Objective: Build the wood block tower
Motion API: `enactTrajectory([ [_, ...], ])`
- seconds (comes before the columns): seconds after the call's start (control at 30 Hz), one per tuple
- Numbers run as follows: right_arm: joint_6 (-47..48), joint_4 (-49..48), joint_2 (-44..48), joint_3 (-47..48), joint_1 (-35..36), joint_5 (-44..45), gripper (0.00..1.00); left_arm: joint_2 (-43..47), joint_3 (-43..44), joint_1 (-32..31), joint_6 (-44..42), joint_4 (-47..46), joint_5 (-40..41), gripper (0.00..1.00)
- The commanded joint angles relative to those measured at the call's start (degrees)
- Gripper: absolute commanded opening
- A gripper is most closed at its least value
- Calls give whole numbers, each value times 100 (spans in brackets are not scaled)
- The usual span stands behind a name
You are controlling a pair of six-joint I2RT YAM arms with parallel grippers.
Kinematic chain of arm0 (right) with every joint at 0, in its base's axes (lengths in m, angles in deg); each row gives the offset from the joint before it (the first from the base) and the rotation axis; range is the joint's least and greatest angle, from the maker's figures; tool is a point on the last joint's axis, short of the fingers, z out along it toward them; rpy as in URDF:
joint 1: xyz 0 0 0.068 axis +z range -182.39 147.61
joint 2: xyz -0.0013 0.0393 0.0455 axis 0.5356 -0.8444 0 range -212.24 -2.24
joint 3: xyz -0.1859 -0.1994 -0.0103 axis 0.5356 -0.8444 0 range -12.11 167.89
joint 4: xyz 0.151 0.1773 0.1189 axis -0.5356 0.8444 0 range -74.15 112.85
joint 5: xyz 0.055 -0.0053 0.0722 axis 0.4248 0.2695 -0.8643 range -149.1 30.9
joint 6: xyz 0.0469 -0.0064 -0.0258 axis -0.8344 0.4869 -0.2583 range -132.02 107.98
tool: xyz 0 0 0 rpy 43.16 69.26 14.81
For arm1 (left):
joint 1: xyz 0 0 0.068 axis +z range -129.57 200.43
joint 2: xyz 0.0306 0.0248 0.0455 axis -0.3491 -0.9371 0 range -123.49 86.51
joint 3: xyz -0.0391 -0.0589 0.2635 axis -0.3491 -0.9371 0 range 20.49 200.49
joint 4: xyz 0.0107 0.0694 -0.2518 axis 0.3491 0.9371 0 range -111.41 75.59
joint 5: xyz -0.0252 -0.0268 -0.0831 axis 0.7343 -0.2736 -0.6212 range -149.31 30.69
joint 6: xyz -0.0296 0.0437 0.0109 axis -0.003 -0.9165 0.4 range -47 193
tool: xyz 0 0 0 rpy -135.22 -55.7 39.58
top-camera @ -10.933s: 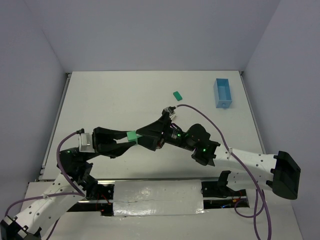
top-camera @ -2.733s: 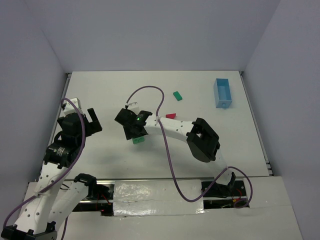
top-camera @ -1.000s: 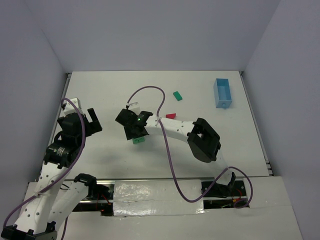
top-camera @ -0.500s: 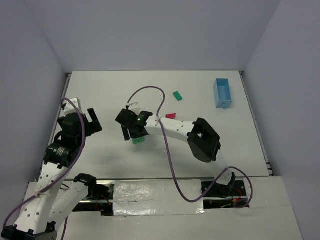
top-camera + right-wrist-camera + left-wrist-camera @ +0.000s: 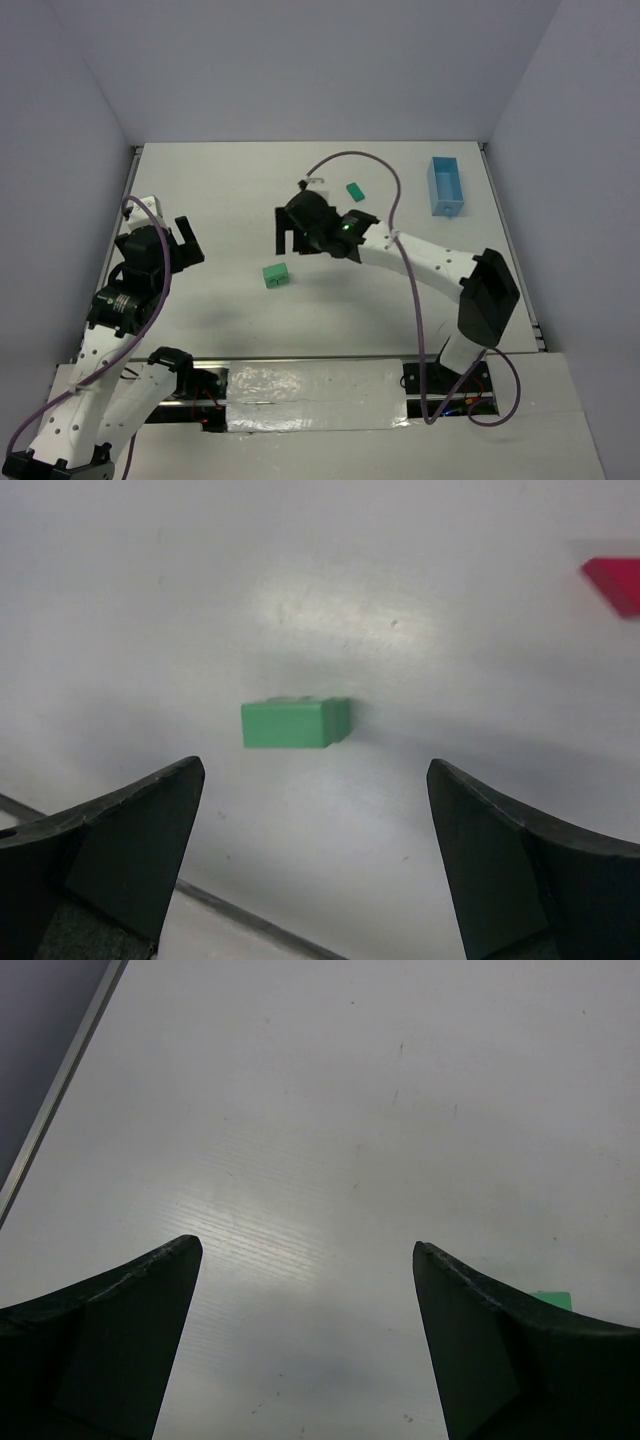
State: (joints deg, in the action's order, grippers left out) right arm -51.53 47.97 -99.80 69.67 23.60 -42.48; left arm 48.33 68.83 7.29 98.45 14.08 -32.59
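White counter stretches between pale walls. Over it the right claw hovers spread wide and empty. A green block lies flat on the counter just ahead of its fingers, touching neither. The second green block sits farther back, well apart, and the red triangular piece shows at the right wrist view's edge. The left claw gapes open, holding nothing. The light blue box stands far right.

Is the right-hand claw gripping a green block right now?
No, the green block lies alone on the table, untouched by the open right gripper.
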Motion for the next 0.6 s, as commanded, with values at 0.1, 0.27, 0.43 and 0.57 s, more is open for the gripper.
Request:
enactTrajectory([
  [0.1, 688, -769, 203, -365, -1791, -809, 100, -58, -61, -4, -84, -226, 26, 100],
  [0.27, 1567, -94, -1079, 925, -2968, -985, 98, -120, -52, -30, -84, -235, 9, 99],
  [0.43, 2305, 496, -2492, 2532, -3383, -890, 94, -182, -61, -39, -102, -235, 8, 99],
  [0.57, 2921, 1032, -3408, 3668, -3577, -784, 93, -261, -52, -39, -128, -244, -35, 100],
])
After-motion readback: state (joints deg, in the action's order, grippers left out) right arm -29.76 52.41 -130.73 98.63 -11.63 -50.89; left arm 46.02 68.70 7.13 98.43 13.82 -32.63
